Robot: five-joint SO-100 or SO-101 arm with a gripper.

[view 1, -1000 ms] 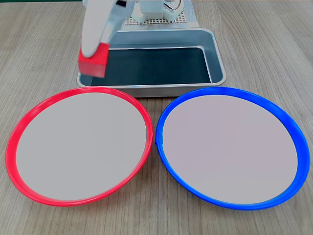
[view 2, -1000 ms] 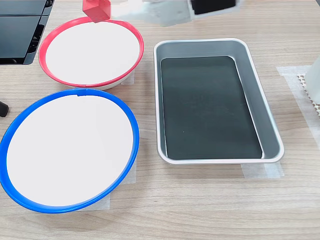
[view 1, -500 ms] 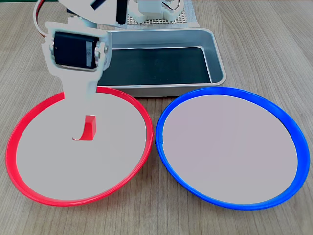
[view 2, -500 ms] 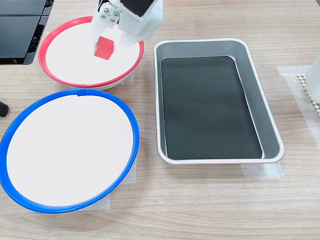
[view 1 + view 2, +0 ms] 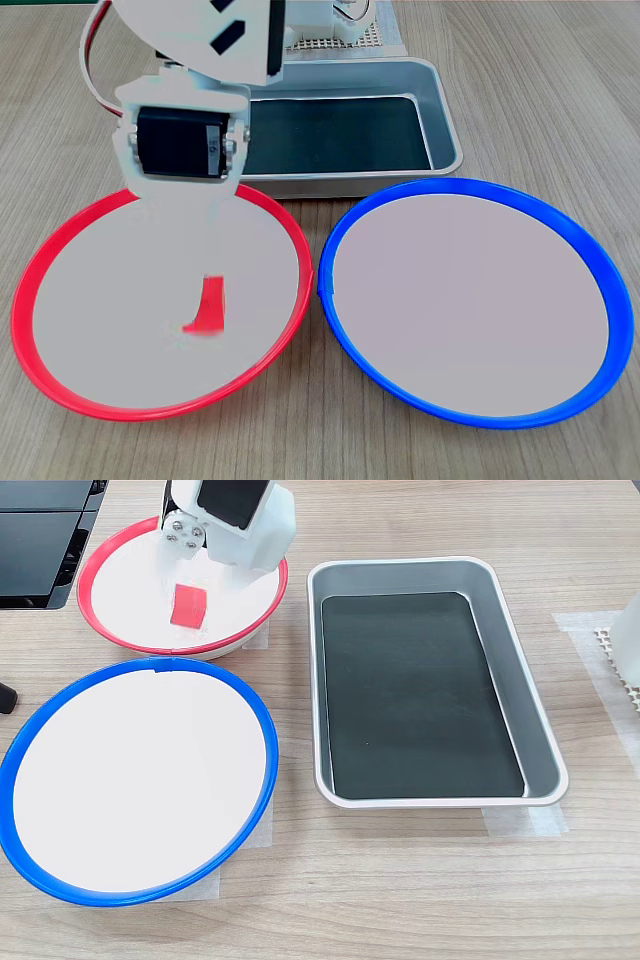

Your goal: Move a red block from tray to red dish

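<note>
So the small bright red cube (image 5: 188, 606) is sitting inside the big round shallow dish with the red rim and pale inside (image 5: 100, 555). In the first exterior view that same red block (image 5: 208, 308) is looking smeared and blurry, with only part of it showing below the white plastic of the arm, so its edges are hard to read there.

The white gripper (image 5: 196, 568) is hanging over the red dish, right above the block. In the first exterior view the gripper (image 5: 190, 262) is blending into the pale dish floor, and I honestly cannot tell whether it is spread apart or pinching the cube; the second exterior view isn't settling it either.

The rectangular grey metal pan with the dark bottom (image 5: 446, 120) is lying behind the two dishes in the first exterior view, and to the second exterior view's right of them (image 5: 520, 690). The matching round dish with the blue rim (image 5: 470, 300) is resting just beside the red one, rims nearly touching, all on the light wood-grain tabletop (image 5: 420, 900).
</note>
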